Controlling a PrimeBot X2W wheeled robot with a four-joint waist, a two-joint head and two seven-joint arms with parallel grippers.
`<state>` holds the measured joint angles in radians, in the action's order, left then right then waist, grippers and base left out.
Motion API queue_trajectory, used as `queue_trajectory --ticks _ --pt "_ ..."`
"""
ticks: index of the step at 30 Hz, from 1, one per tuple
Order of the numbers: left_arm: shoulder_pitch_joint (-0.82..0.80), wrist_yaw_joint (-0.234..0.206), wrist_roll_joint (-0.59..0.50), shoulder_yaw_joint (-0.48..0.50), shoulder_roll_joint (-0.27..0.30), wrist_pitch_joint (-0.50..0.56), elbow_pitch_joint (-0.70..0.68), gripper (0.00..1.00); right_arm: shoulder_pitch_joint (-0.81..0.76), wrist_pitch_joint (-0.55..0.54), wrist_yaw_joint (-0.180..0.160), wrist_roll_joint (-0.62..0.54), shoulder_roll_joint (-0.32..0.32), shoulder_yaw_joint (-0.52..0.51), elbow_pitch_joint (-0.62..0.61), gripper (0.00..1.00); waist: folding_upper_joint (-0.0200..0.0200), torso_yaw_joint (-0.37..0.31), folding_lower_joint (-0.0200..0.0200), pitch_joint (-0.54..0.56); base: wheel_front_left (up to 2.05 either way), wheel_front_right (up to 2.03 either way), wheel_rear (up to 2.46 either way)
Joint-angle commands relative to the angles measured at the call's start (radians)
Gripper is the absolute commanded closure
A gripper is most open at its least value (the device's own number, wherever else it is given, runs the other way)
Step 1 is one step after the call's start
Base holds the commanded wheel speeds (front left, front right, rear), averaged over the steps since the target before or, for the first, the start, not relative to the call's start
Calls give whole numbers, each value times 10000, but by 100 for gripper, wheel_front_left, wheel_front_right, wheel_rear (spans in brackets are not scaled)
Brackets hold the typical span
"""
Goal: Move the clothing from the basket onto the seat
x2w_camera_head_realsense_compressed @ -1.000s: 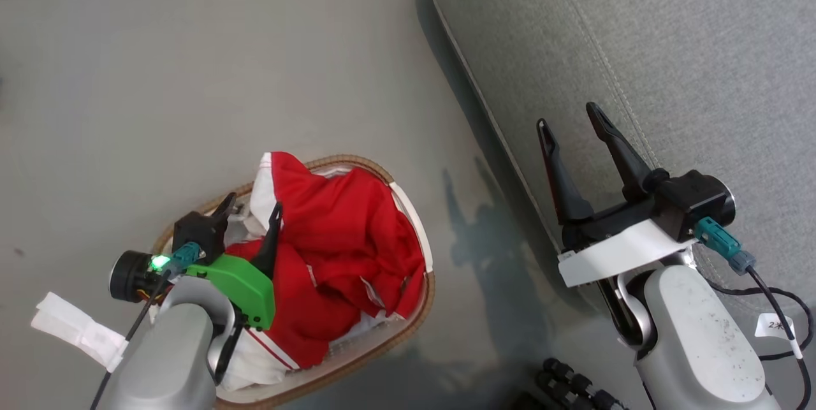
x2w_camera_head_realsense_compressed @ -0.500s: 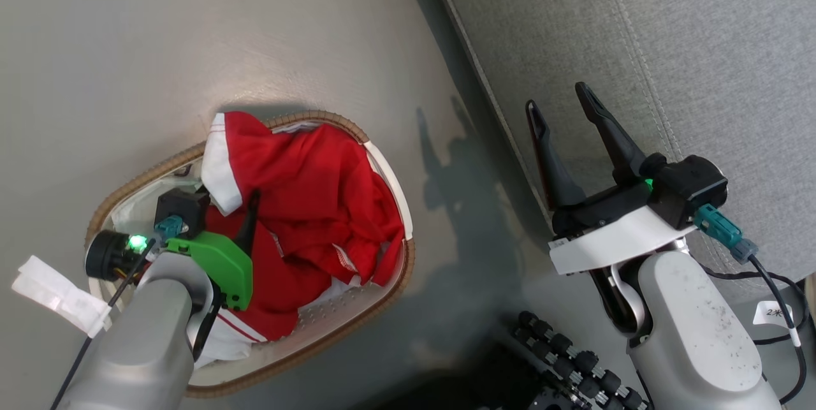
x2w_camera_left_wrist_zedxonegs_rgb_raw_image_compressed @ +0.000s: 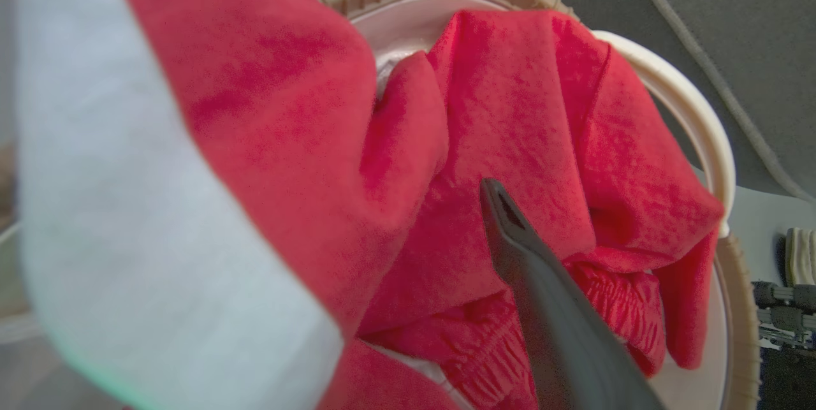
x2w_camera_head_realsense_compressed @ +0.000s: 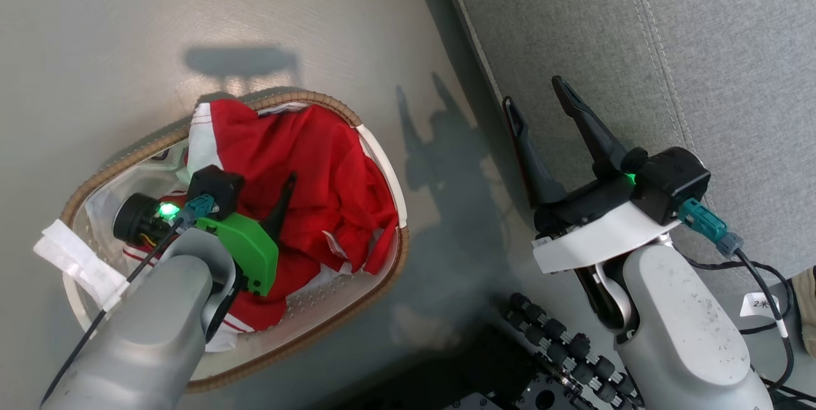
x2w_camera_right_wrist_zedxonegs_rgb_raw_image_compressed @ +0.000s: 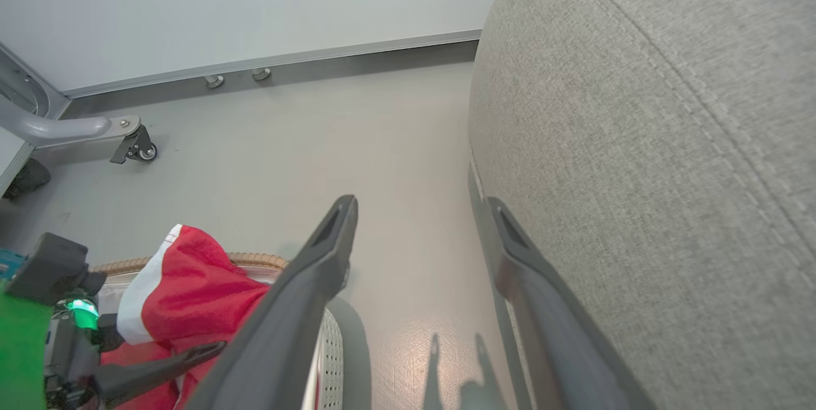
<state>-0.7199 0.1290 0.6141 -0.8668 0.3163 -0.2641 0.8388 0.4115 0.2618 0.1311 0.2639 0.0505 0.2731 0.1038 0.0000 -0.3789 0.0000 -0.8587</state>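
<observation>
Clothing (x2w_camera_head_realsense_compressed: pixel 319 161) heaped in basket (x2w_camera_head_realsense_compressed: pixel 299 99), one fold draped over rim

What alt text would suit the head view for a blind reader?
Red clothing lies in a basket on the floor, the left end effector reaching into it. The right end effector hangs open by a grey seat.
</observation>
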Motion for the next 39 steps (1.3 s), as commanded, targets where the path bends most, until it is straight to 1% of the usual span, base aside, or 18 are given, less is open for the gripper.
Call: queue_trajectory --ticks 1,2,3,4,5,10,16,24,31,39 --pt "-194 32 75 -97 141 -6 -49 0 116 48 -6 54 16 21 16 0 0 -14 0 -6 0 0 0" --pt "-234 32 189 -228 162 -6 -84 0 118 48 -6 69 16 33 39 0 0 -16 0 6 0 0 0" --pt "-251 32 287 -338 157 -6 -100 36 117 48 -6 83 16 35 60 0 0 -17 0 29 0 0 0" --pt "-272 32 391 -497 161 -6 -144 86 106 48 -6 90 17 31 97 0 0 -14 0 84 0 0 0" --pt "-272 32 464 -578 180 -8 -173 100 102 48 -6 88 17 23 128 0 0 -9 0 137 0 0 0" --pt "30 32 903 -920 125 -6 -167 100 50 48 -6 -51 17 -88 256 0 0 62 0 647 0 0 0" --pt "597 32 1069 -779 -142 -6 -402 100 -186 48 -6 -353 20 -308 498 0 0 349 0 1663 0 0 0" --pt "1930 32 767 -103 -677 -6 -896 100 -727 48 -6 -741 25 -571 950 0 0 942 0 3517 0 0 0" --pt "2988 32 224 639 -1055 -6 -1756 100 -1322 48 -6 -1015 29 -802 1312 0 0 1531 0 5041 0 0 0" --pt "3947 32 -364 1559 -1313 -8 -2722 100 -2032 48 -6 -1200 29 -957 1624 0 0 1926 0 6389 0 0 0"
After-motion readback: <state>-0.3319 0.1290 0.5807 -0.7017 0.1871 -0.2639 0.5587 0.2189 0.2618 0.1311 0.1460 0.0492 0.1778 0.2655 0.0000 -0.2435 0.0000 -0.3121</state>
